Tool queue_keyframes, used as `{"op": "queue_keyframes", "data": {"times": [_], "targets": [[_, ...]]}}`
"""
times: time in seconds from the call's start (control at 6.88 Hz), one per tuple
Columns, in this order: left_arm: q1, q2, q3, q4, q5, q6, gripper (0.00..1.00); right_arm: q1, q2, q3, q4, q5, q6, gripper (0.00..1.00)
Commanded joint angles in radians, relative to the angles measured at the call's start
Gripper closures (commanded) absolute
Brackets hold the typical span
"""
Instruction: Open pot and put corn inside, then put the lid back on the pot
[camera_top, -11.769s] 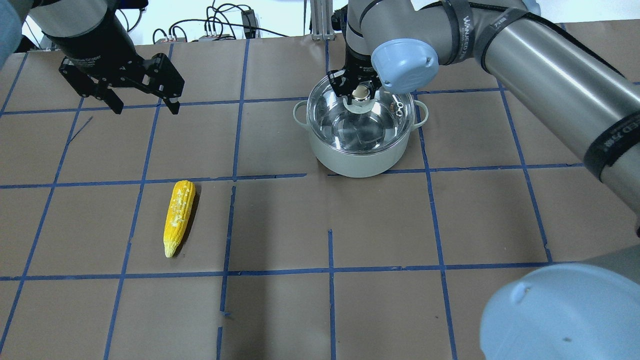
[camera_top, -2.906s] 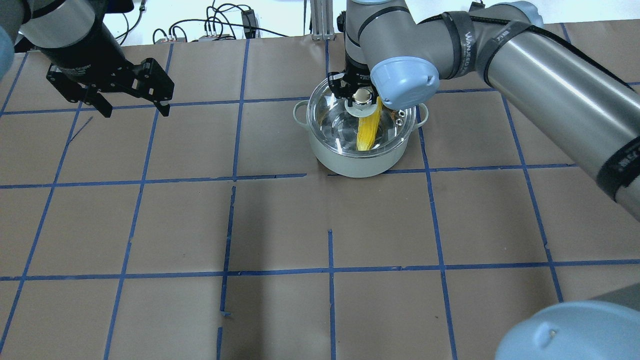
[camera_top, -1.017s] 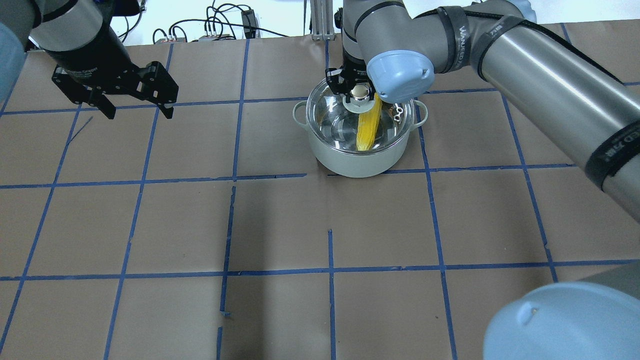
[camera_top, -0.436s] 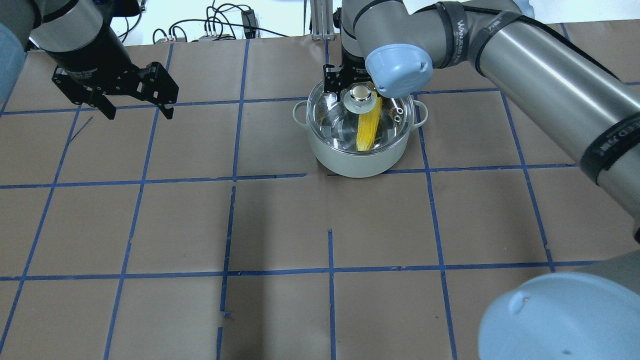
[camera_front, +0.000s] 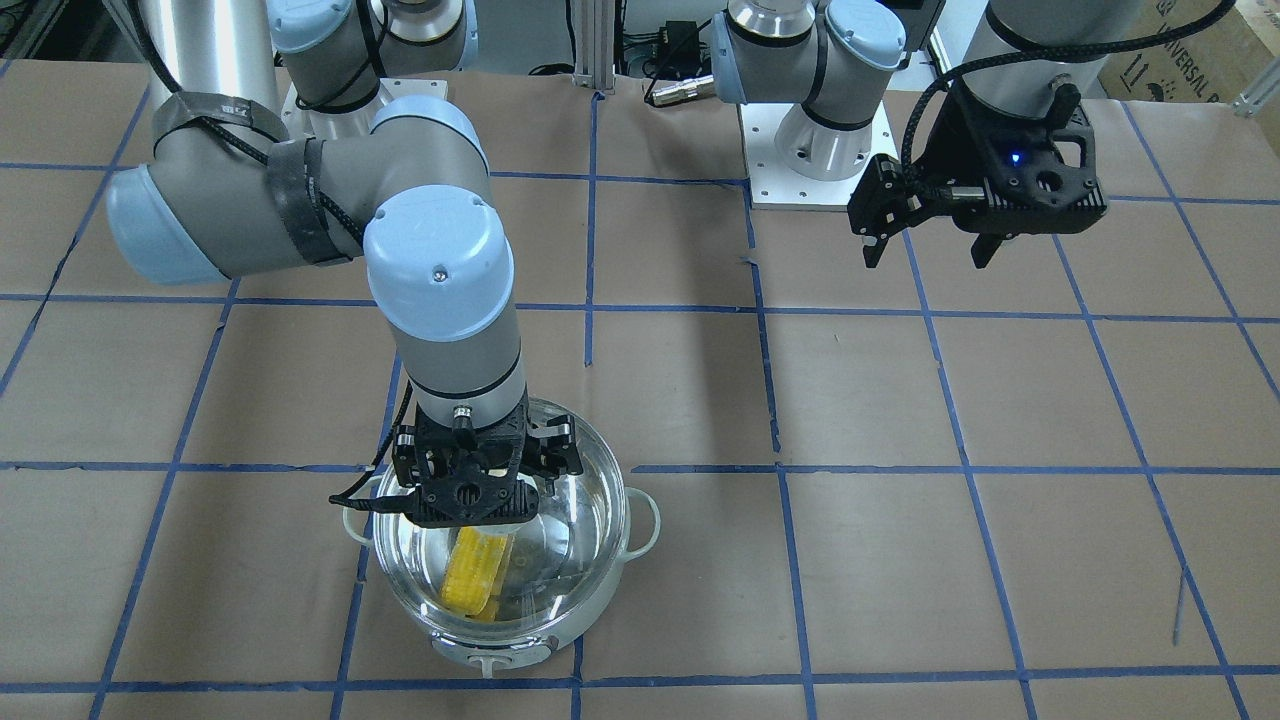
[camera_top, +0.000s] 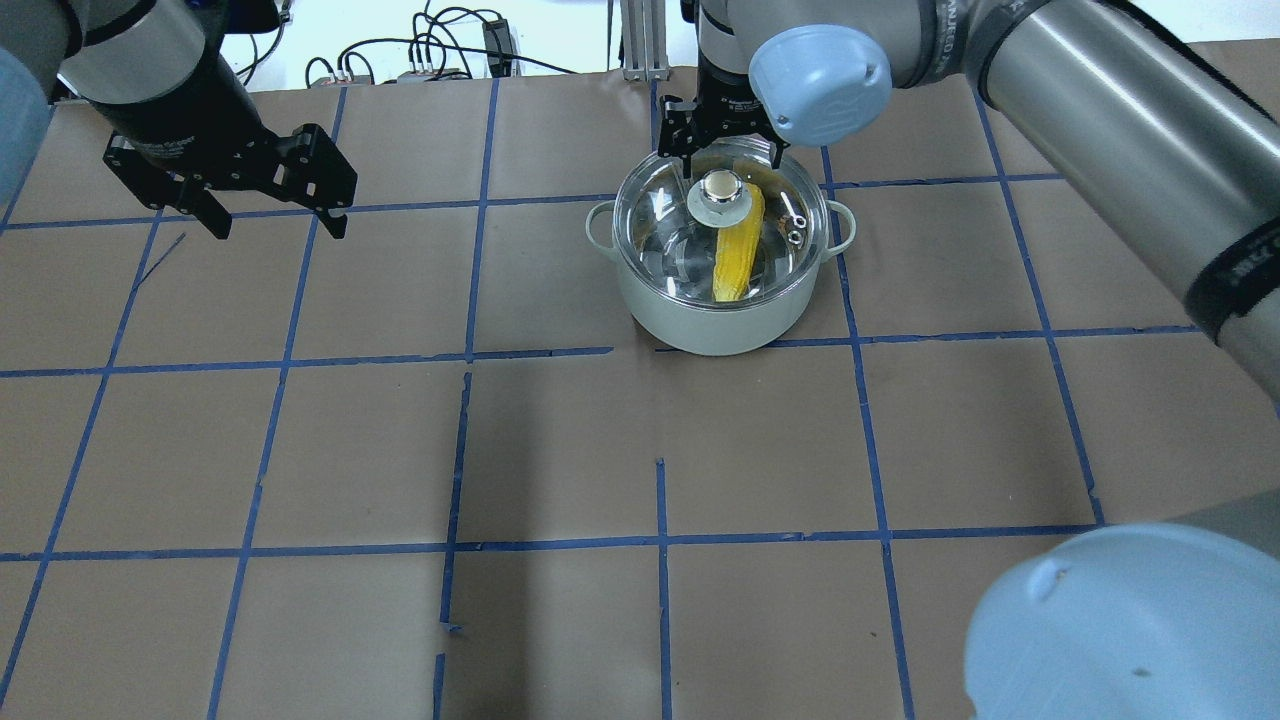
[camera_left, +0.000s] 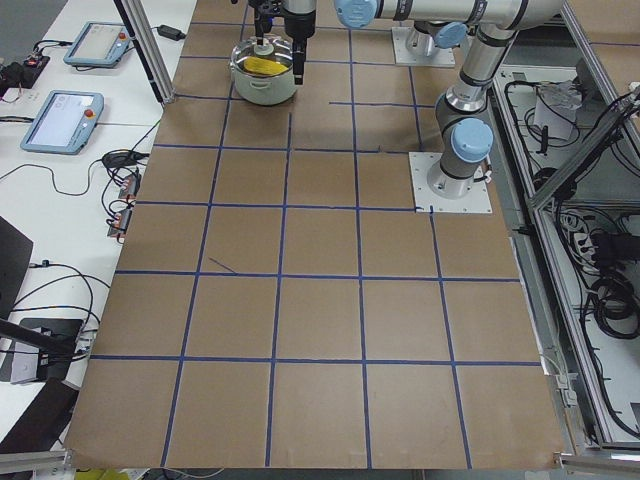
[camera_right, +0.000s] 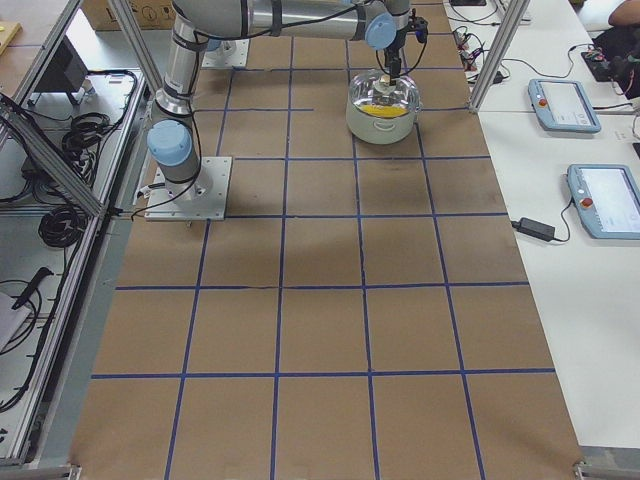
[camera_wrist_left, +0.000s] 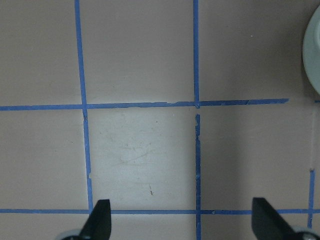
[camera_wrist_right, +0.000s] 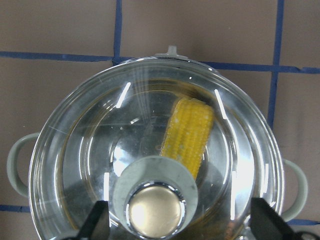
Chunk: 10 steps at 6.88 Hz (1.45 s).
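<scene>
The pot (camera_top: 700, 325) stands at the table's far middle, with the glass lid (camera_top: 650, 215) seated on its rim. The corn (camera_top: 738, 255) lies inside, seen through the glass. My right gripper (camera_top: 727, 158) is open and empty, just above and behind the lid's beige knob (camera_top: 722, 188). In the right wrist view the fingertips (camera_wrist_right: 100, 220) stand apart on either side of the knob (camera_wrist_right: 156, 210), over the corn (camera_wrist_right: 189, 134). My left gripper (camera_top: 280, 225) is open and empty, hovering over the far left of the table, well away from the pot.
Blue tape lines grid the brown paper table cover. Cables and an aluminium post (camera_top: 640, 40) line the far edge. Control tablets (camera_left: 65, 110) lie on the side table beyond the pot. The pot's edge (camera_wrist_left: 312, 55) shows at the right of the left wrist view.
My right gripper was shut on the lid's knob a second ago; it has opened, let go and risen clear of the knob. The lid stays on the pot. My left arm has not moved.
</scene>
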Motion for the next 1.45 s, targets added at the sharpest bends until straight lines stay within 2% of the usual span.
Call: {"op": "queue_keyframes", "data": {"times": [0.0, 0.15, 0.29, 0.58, 0.73, 1.02, 1.31], "targets": [[0.0, 0.002, -0.001, 0.0, 0.0, -0.001, 0.0, -0.071, -0.108, 0.009, 0.071, 0.001, -0.086, 0.0], [0.0, 0.002, 0.004, -0.002, 0.003, -0.005, 0.0, -0.129, -0.168, 0.021, 0.14, 0.008, -0.135, 0.01], [0.0, 0.005, 0.005, -0.009, 0.006, -0.007, 0.0, -0.182, -0.226, 0.043, 0.156, 0.031, -0.196, 0.0], [0.0, 0.0, 0.005, -0.009, 0.003, -0.01, 0.0, -0.252, -0.359, 0.092, 0.358, 0.045, -0.208, 0.0], [0.0, 0.005, 0.004, -0.011, 0.008, -0.011, 0.0, -0.259, -0.384, 0.103, 0.414, 0.041, -0.208, 0.0], [0.0, 0.008, 0.005, -0.012, 0.012, -0.011, 0.0, -0.257, -0.427, 0.132, 0.346, 0.058, -0.269, 0.01], [0.0, 0.005, 0.005, -0.011, 0.011, -0.011, 0.0, -0.253, -0.466, 0.219, 0.311, 0.059, -0.269, 0.05]]}}
